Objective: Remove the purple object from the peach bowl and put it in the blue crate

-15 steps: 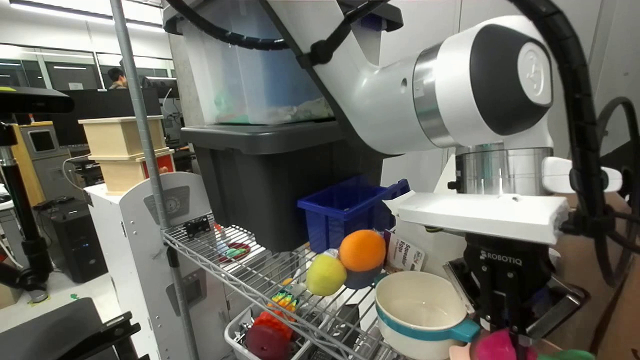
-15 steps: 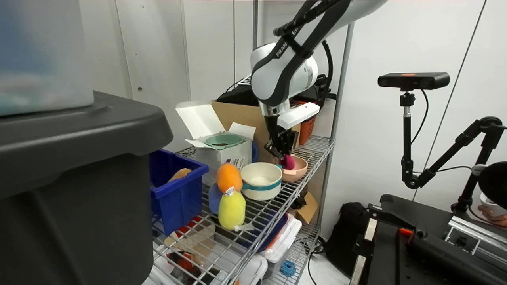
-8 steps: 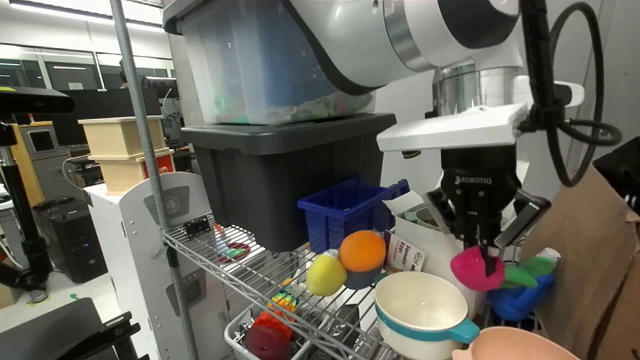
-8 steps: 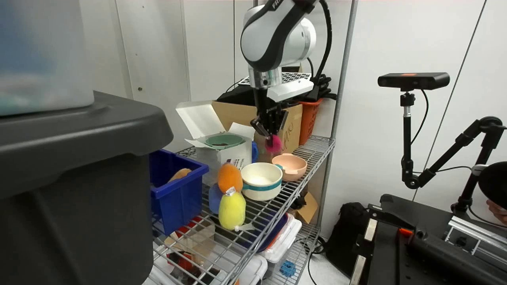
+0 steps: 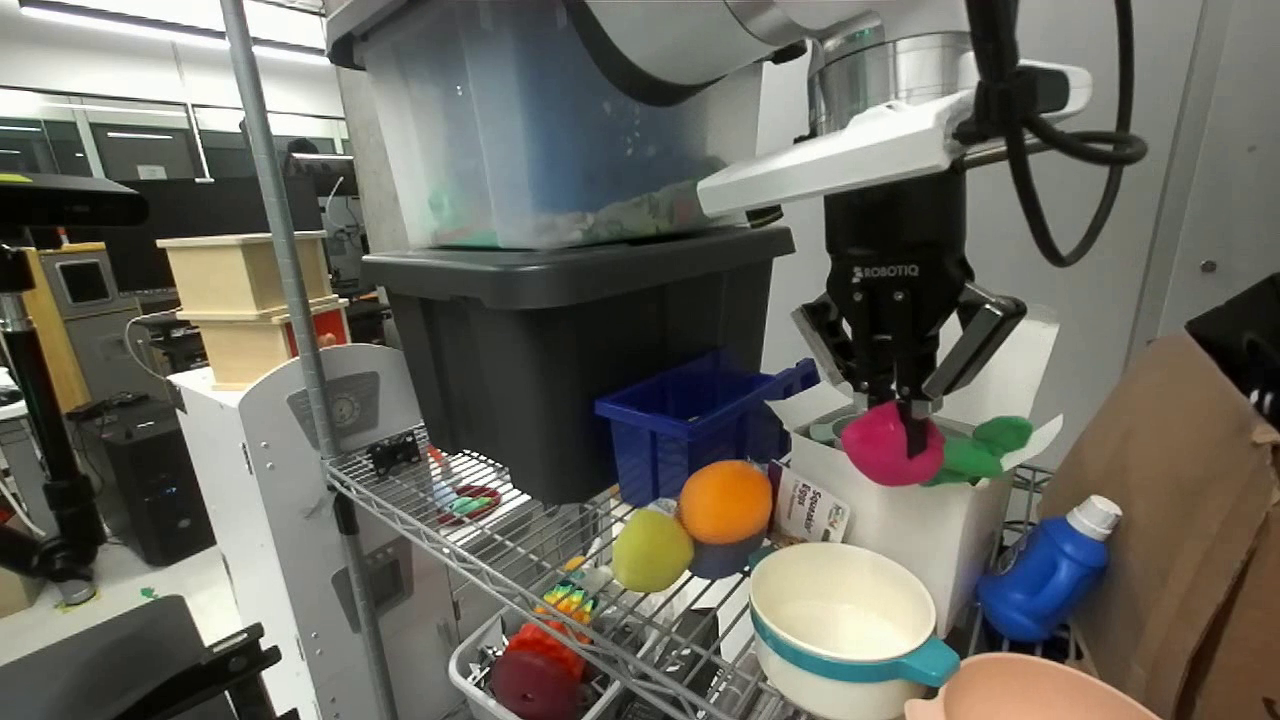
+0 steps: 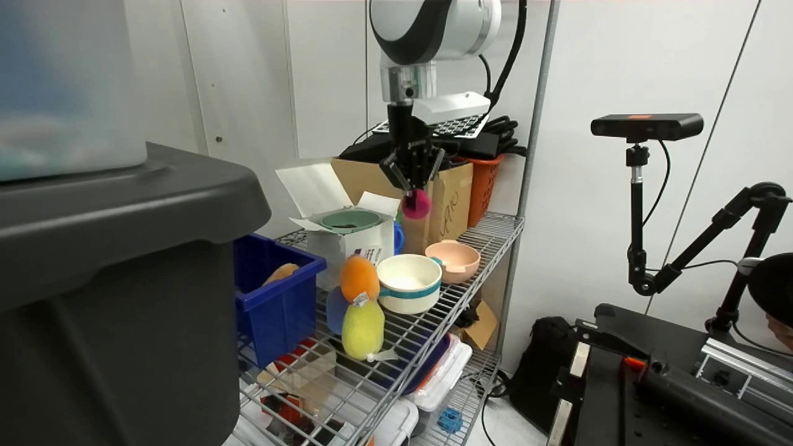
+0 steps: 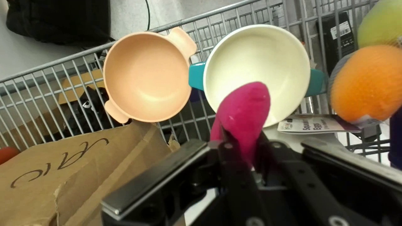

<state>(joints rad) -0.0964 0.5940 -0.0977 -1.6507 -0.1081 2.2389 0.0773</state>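
Observation:
The purple object (image 5: 885, 450) is a magenta-pink rounded item with green leaf-like parts. My gripper (image 7: 242, 135) is shut on it and holds it in the air. In an exterior view it hangs (image 6: 417, 205) clear of the peach bowl, in front of the cardboard box. In the wrist view the held item (image 7: 245, 110) overlaps the cream bowl. The peach bowl (image 6: 461, 274) stands near the shelf's front edge; its inside (image 7: 146, 75) is bare. The blue crate (image 5: 650, 445) stands on the shelf against the black tote; a tan item shows inside it (image 6: 279, 331).
The cream bowl with teal handles (image 6: 409, 297) stands beside the peach bowl. The orange ball (image 5: 725, 500) and yellow item (image 5: 652, 550) lie between it and the crate. An open white box (image 6: 347, 248) stands behind. The black tote (image 5: 560, 370) rises beside the crate.
My gripper has lifted the purple object up out of the peach bowl and carried it back and toward the crate's side. The bowls and crate have not moved.

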